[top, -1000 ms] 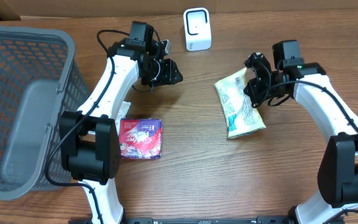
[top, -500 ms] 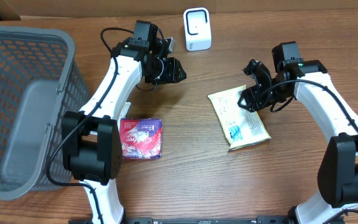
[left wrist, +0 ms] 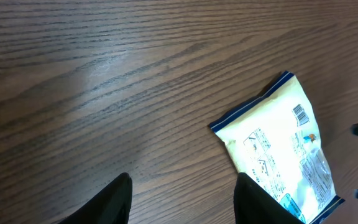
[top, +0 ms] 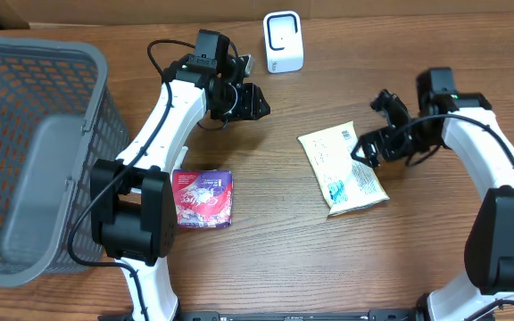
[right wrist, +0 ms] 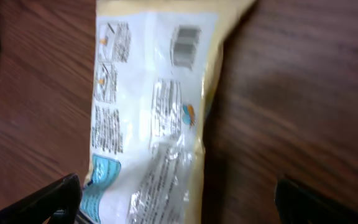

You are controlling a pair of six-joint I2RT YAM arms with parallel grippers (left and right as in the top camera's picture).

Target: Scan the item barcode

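Snack packet (top: pixel 342 169) lies flat on the table (top: pixel 266 267), barcode (left wrist: pixel 301 114) up, beside your wide-open right gripper (top: pixel 368 122); left gripper (left wrist: pixel 184 180) is empty, jaws apart. Grip an edge clear of the barcode, then face it toward what looks like the scanner (top: pixel 283 42).

The left arm (top: pixel 163 116) and right arm (top: pixel 484 156) are each formed of white, smoothly curved link shells joined by black cylindrical joint housings. A bulky black motor block (top: pixel 132 223) is seen at the 6 o'clock end of each arm. A thin black cable (top: pixel 154 49) is looped at the left arm's 12 o'clock end. The left gripper (top: pixel 255 102) and right gripper (top: pixel 373 125) are finished in black.
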